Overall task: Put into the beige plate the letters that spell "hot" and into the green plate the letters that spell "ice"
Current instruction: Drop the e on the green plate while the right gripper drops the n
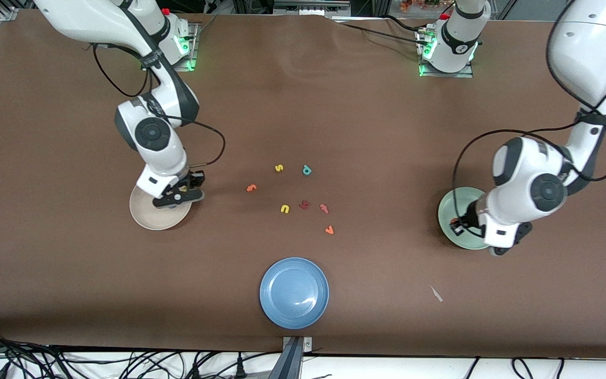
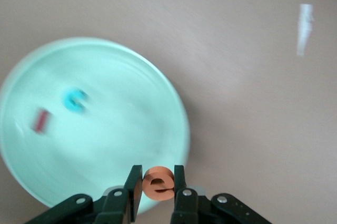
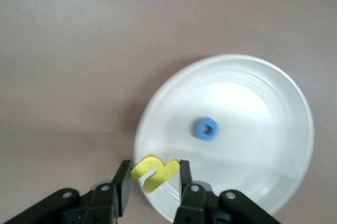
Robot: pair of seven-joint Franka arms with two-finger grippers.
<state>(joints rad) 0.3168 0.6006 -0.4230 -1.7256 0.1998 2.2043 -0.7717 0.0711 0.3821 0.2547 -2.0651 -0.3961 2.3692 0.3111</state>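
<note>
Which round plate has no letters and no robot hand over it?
The round blue plate, nearest the front camera. The beige plate and green plate each sit under a gripper.

Both glossy white, rounded Franka arms (image 1: pixel 150 131) carry black joint bands, looping black cables, black fingers (image 2: pixel 134 187) and green-lit bases (image 1: pixel 442 52).

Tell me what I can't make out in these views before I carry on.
- Green plate, front view: the left arm covers much of it, hiding the letters in it.
- Beige plate, front view: the right gripper and arm cover part of it, hiding the blue o.
- Loose letters mid-table, front view: too small to read surely.
- Left wrist view: blurred; the teal c and dark red bar are smeared.
- Left gripper on the orange e: hard to make out in the front view.
</note>
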